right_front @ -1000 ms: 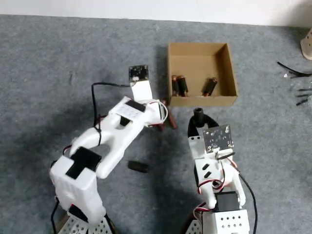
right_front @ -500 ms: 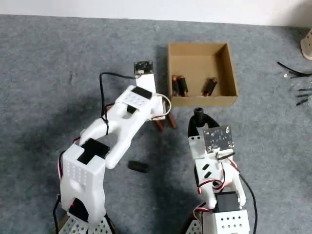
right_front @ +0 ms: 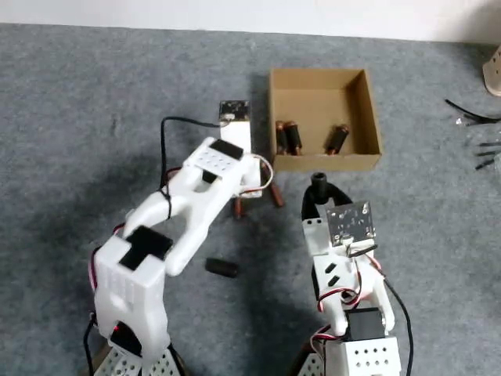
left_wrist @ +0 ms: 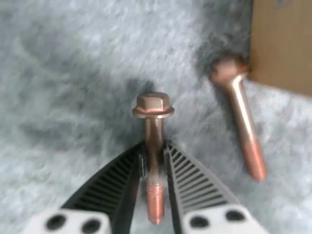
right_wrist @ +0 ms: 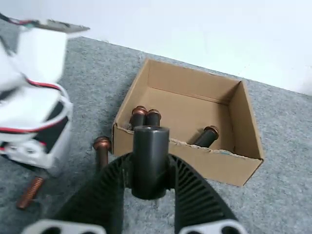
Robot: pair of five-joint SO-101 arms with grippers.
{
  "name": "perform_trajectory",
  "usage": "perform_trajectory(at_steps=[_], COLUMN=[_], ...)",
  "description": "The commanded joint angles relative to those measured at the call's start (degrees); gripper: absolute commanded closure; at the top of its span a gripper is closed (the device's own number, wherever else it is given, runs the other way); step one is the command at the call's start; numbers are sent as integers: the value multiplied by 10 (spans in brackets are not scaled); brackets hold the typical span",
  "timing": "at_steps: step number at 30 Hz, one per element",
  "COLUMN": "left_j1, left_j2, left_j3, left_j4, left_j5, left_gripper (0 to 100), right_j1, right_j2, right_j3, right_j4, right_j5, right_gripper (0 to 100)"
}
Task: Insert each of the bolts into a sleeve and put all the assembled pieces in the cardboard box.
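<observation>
My left gripper (left_wrist: 154, 151) is shut on the shank of a copper bolt (left_wrist: 152, 105), which it holds just above the carpet (right_front: 239, 207). A second bolt (left_wrist: 239, 117) lies beside the cardboard box (right_front: 325, 162), close to its front left corner. In front of the box, my right gripper (right_wrist: 150, 168) is shut on an upright black sleeve (right_wrist: 150, 146), which the high view also shows (right_front: 318, 185). Three assembled pieces (right_front: 288, 137) lie inside the box. A loose black sleeve (right_front: 221, 268) rests on the carpet between the arms.
Grey carpet covers the table. Black cables (right_front: 473, 117) and a pale object (right_front: 493, 70) lie at the far right edge. The left arm's white body (right_wrist: 34, 97) stands close to the right gripper, left of the box.
The left arm has moved and turned only a little, and its gripper has closed on the bolt. The right arm has kept still with the sleeve.
</observation>
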Motion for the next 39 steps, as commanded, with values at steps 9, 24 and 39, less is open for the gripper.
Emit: perform_trajectory(at_steps=[9,24,39], left_j1=[17,15,120], left_j2=[-447,-865,-895], left_j3=[409,575,719], left_j4=[-324,-411,-666], left_j5=[-140,-172,-171], left_gripper=[995,995,995], right_j1=[-49,-181,-197], right_j2=[-9,-10,-10], right_j3=[63,63,62], right_j4=[-27,-27,-88], right_j5=[-3,-2,-2], right_gripper=[995,995,995])
